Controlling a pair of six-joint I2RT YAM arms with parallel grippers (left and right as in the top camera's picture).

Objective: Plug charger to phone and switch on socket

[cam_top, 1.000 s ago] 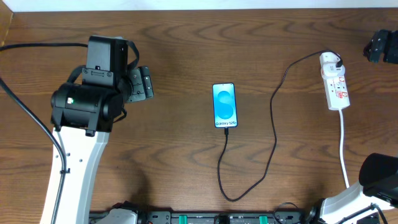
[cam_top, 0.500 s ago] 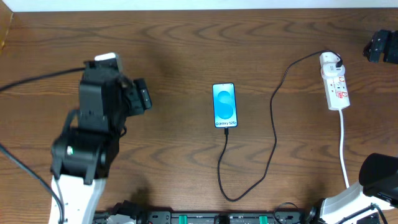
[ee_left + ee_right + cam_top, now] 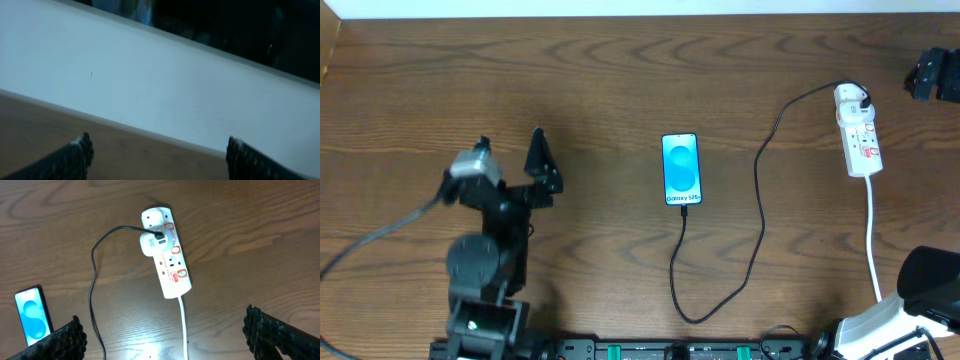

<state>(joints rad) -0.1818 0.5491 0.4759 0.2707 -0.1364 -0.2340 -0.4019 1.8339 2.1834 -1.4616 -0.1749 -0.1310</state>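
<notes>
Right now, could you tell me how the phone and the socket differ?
The phone has black edges and a lit blue screen; the socket is white with red markings. The phone lies mid-table, the socket to the right, angled. The charger reaches the phone by its thin end, the socket by its white plug head. Both lie flat on the table.
</notes>
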